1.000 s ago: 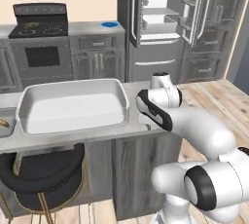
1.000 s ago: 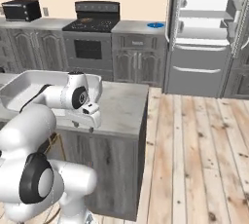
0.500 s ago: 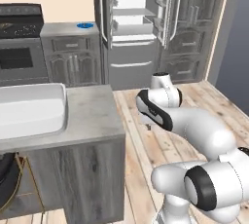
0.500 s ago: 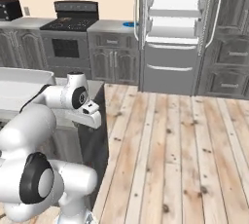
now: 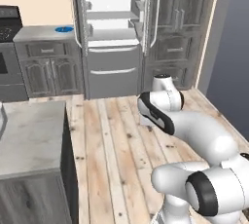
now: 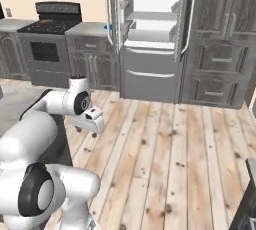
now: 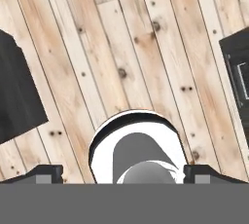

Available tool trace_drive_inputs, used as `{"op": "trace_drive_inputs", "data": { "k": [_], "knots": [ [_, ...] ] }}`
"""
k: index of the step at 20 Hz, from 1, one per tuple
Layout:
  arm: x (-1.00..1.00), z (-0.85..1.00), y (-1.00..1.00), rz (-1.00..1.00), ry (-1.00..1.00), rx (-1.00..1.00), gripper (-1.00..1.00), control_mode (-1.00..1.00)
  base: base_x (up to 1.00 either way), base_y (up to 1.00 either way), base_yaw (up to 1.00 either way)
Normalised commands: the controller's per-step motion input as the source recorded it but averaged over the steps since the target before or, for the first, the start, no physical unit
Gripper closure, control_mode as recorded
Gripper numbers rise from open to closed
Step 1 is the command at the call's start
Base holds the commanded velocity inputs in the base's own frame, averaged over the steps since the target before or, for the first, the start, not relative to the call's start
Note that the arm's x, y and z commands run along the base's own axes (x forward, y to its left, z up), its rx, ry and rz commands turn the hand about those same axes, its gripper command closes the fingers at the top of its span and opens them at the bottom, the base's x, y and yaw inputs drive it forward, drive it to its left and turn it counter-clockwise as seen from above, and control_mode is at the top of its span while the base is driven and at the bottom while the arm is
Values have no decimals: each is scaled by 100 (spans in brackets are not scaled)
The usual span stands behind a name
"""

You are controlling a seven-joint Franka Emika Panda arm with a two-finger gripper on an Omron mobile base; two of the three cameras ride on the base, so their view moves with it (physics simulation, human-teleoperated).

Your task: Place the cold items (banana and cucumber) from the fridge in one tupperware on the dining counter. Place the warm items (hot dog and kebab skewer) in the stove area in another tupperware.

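The fridge (image 5: 114,33) (image 6: 150,34) stands with both doors swung wide, and its white shelves look bare from here. My gripper (image 6: 86,125) (image 5: 147,121) hangs open on the folded arm and points down at the wooden floor, holding nothing. Its two dark fingertips (image 7: 46,173) stand far apart over the planks. The grey dining counter (image 5: 29,140) is at the left, with a white sliver of tupperware (image 5: 1,116) at the picture's edge. The stove (image 6: 50,29) stands left of the fridge. Banana and cucumber are out of view.
A small blue item (image 5: 64,29) (image 6: 106,26) lies on the worktop between stove and fridge. Tall grey cabinets (image 6: 220,39) stand right of the fridge. Wooden floor (image 6: 165,149) stretches between me and the fridge. Dark blocks (image 7: 19,91) edge the hand view.
The whole picture has shifted: the base has driven right, so counter and tupperware have slid off to the left and the fridge is now central. The gripper has stayed open.
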Motion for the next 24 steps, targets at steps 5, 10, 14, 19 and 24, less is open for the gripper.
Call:
{"op": "trace_drive_inputs", "data": {
  "k": [5,10,14,19,24],
  "knots": [
    [0,0,0,0,0,0,-100,100,100,-82,23],
    [0,0,0,0,0,0,-100,100,100,-12,38],
    [0,0,0,0,0,0,-100,100,100,0,48],
    [0,0,0,0,0,0,-100,100,100,-28,62],
    [0,0,0,0,0,0,-100,100,83,-32,77]
  ]
}}
